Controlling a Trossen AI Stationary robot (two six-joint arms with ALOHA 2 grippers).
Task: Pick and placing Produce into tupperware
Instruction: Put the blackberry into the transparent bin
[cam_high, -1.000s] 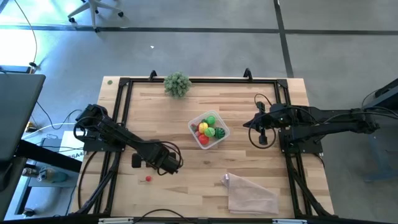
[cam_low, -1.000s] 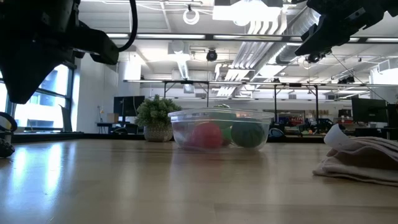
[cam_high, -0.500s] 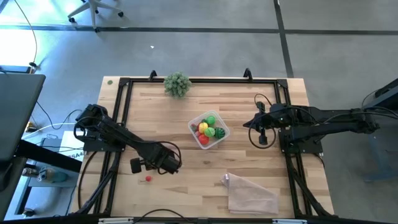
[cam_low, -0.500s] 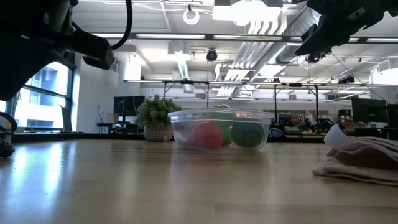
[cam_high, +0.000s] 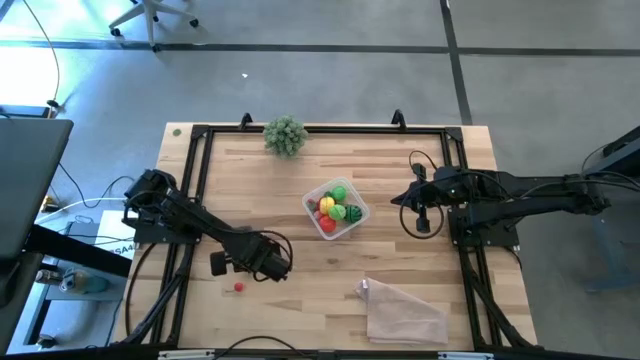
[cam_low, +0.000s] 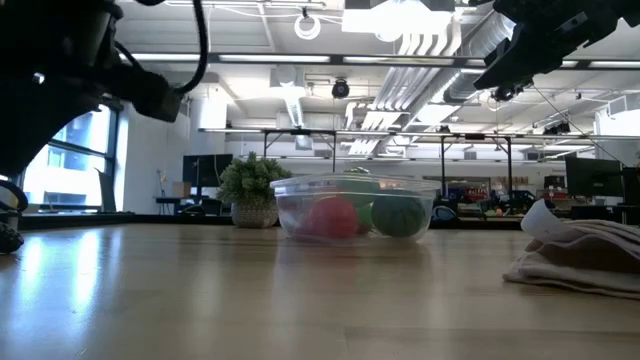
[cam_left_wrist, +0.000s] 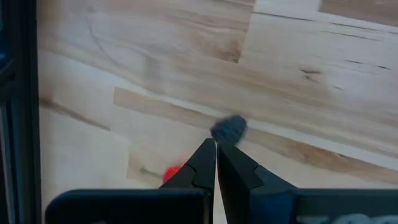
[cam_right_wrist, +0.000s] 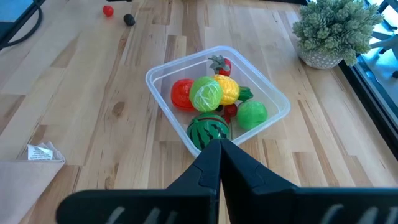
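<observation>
- Left gripper (cam_left_wrist: 215, 163): fingers together, empty, above small red berry (cam_left_wrist: 172, 172) and dark round berry (cam_left_wrist: 229, 128).
- Right gripper (cam_right_wrist: 219, 163): fingers together, hovering near clear plastic tub (cam_right_wrist: 163, 74) of toy produce (cam_right_wrist: 206, 94).

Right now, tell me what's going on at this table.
The tupperware at mid-table already holds most of the produce. A small red piece and a dark berry lie loose on the wood near the left gripper, which is shut and holds nothing. The right gripper, also shut, waits beside the tupperware.
</observation>
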